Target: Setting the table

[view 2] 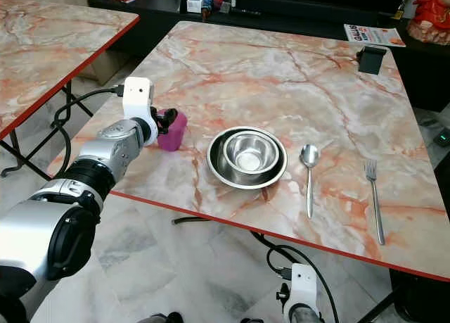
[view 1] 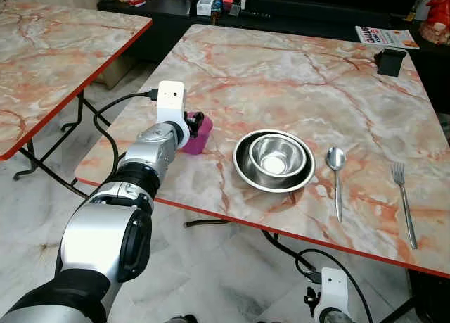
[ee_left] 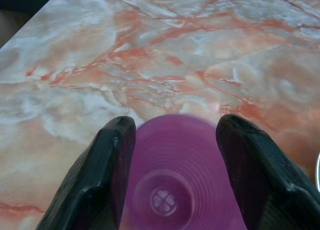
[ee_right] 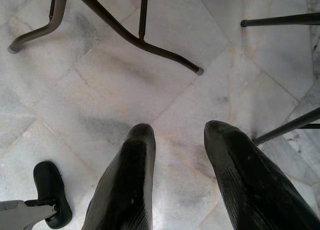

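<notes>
A magenta plastic cup point(view 1: 200, 137) stands near the left front edge of the marble table point(view 1: 302, 77). My left gripper point(view 1: 196, 121) is shut on the cup, one black finger on each side of it; the left wrist view looks down into the cup point(ee_left: 170, 190) between the fingers point(ee_left: 112, 155). To its right sit two nested steel bowls point(view 1: 274, 160), then a spoon point(view 1: 337, 169) and a fork point(view 1: 403, 200) lying flat. My right gripper point(ee_right: 177, 132) hangs open below the table over the floor tiles.
A second marble table point(view 1: 42, 48) stands to the left across a narrow gap. A black box point(view 1: 390, 60) and a magazine point(view 1: 385, 36) lie at the far right corner. Table legs point(ee_right: 125, 32) and cables point(view 1: 98, 115) cross the floor.
</notes>
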Robot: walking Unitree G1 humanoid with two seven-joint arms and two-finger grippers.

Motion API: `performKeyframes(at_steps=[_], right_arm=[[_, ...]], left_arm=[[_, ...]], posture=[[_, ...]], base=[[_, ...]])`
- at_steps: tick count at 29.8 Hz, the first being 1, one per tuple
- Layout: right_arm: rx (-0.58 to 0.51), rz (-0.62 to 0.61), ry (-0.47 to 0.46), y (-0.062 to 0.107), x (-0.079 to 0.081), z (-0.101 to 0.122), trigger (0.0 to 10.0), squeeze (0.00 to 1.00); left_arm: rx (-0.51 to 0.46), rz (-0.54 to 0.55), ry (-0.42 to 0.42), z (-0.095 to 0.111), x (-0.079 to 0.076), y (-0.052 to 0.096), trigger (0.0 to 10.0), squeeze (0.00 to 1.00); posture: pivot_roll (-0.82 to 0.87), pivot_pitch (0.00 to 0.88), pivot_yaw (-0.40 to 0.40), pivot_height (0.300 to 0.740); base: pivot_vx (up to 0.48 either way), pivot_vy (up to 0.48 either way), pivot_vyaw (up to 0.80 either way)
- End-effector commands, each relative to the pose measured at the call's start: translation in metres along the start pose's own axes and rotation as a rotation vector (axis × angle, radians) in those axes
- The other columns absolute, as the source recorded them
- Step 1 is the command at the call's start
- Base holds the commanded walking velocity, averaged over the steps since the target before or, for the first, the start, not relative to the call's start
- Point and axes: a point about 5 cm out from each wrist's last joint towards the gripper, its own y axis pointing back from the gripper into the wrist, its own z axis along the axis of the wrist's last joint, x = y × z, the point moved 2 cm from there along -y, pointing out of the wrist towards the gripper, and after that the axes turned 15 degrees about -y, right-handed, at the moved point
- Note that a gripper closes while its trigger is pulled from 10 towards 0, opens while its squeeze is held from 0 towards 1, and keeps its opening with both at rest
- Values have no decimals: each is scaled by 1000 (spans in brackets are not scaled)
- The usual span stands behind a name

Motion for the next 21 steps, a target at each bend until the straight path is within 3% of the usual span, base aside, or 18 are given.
performKeyframes(at_steps=[1, 12, 13, 15, 21], right_arm=[[12, -16, -15, 1, -4, -3, 10000, 0], [14, -6, -3, 0, -2, -3, 10000, 0], [14, -6, -2, 0, -2, -3, 10000, 0], [14, -5, -2, 0, -1, -3, 10000, 0], [14, 0, 1, 0, 0, -3, 10000, 0]], left_arm=[[24, 19, -3, -7, 6, 1, 10000, 1000], [3, 41, 11, -7, 10, 2, 10000, 1000], [-12, 39, 15, -5, 10, 2, 10000, 757], [-37, 41, 23, -1, 10, 2, 10000, 0], [-113, 59, 32, 10, 14, 3, 10000, 0]], posture=[[-17, 95, -8, 740], [-10, 81, -11, 740], [-11, 79, -9, 740], [-10, 76, -10, 740], [-6, 65, -9, 740]], base=[[0, 0, 0], [0, 0, 0], [0, 0, 0], [0, 0, 0], [0, 0, 0]])
